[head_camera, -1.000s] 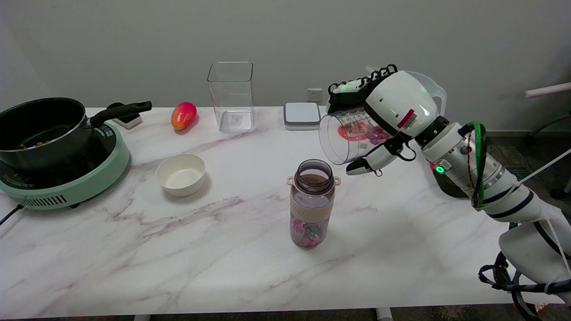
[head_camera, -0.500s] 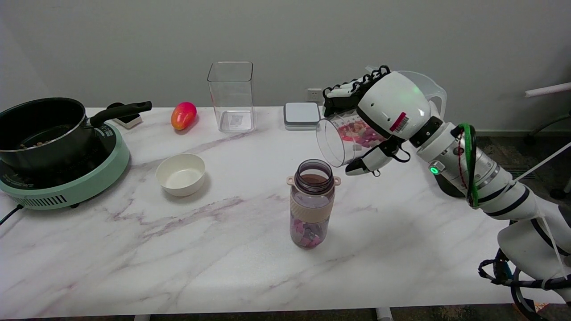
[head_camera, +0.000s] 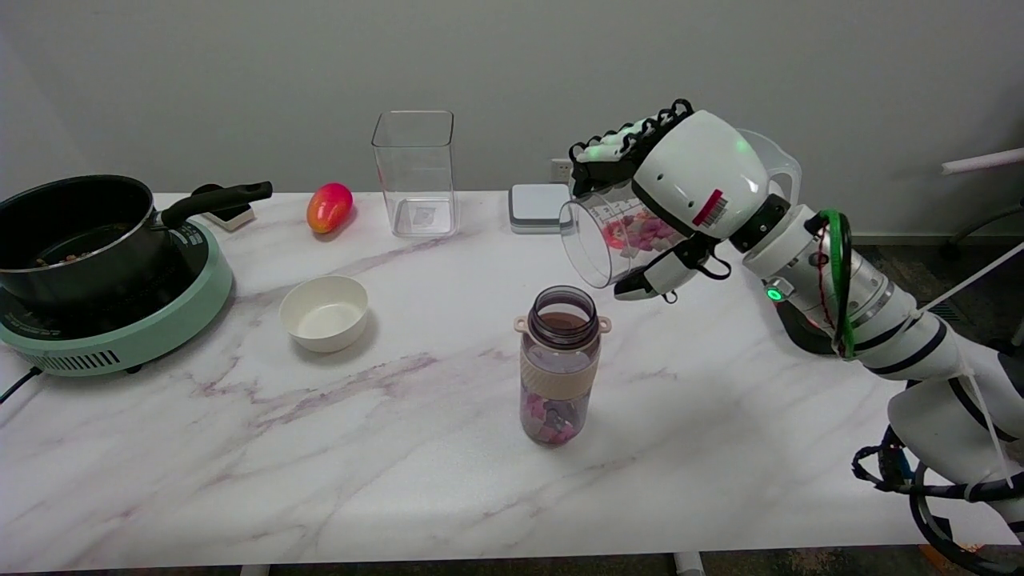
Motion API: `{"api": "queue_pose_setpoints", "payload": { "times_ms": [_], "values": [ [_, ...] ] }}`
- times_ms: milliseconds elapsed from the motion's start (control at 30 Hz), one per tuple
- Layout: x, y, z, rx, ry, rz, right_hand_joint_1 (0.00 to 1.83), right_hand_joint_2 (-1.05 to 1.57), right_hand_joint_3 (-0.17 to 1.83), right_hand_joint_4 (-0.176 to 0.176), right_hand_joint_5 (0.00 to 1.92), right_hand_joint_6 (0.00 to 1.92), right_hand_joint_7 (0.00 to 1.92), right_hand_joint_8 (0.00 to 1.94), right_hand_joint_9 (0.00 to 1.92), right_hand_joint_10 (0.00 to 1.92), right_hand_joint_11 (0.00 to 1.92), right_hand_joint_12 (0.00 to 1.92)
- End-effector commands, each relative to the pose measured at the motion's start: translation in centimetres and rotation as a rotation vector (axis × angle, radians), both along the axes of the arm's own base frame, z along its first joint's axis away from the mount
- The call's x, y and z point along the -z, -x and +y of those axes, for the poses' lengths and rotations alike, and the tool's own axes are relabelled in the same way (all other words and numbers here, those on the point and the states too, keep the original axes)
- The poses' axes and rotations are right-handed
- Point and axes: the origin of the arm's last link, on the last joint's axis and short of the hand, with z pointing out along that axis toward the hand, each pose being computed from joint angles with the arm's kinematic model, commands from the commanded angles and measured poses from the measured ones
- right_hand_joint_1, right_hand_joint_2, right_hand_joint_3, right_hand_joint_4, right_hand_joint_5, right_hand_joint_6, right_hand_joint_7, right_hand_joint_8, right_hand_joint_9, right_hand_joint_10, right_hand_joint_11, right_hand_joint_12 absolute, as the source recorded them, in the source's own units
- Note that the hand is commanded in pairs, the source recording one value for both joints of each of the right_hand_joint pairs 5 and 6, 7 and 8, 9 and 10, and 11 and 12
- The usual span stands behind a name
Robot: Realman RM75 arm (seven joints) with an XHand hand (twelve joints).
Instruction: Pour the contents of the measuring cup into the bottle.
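The right robot hand (head_camera: 676, 200) was grasping the clear measuring cup (head_camera: 612, 240), fingers (head_camera: 612, 148) wrapped over its top side and the thumb beneath. The cup was held in the air, tipped on its side with its mouth facing left, above and just right of the bottle (head_camera: 558, 364). Pink and white pieces lay inside the cup. The bottle stood upright and uncapped at mid worktop (head_camera: 400, 448), with similar pink pieces at its bottom. A white bowl (head_camera: 324, 312) sat well left of the bottle. A clear square container (head_camera: 414, 172) stood near the far edge.
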Motion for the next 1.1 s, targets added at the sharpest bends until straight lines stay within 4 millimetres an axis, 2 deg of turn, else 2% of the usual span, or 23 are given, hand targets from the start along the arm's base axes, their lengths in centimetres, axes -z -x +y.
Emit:
{"api": "queue_pose_setpoints", "payload": {
  "times_ms": [33, 267, 633, 1100],
  "values": [
    [0.7, -0.4, 0.4, -0.047, -0.040, 0.061, 1.33, 1.36, 0.33, 0.000, 1.67, 1.67, 1.52, 1.52, 1.41, 1.41, 1.27, 1.27],
    [0.3, -0.9, 0.7, -0.100, -0.028, 0.114, 1.31, 1.41, 0.30, 0.000, 1.69, 1.69, 1.53, 1.53, 1.43, 1.43, 1.28, 1.28],
    [0.9, -1.6, 0.6, -0.164, -0.036, 0.141, 1.31, 1.42, 0.31, 0.000, 1.70, 1.70, 1.54, 1.54, 1.44, 1.44, 1.28, 1.28],
    [1.9, -0.9, 0.7, -0.155, -0.058, 0.128, 1.32, 1.39, 0.32, 0.000, 1.70, 1.70, 1.53, 1.53, 1.43, 1.43, 1.28, 1.28]
  ]
}}
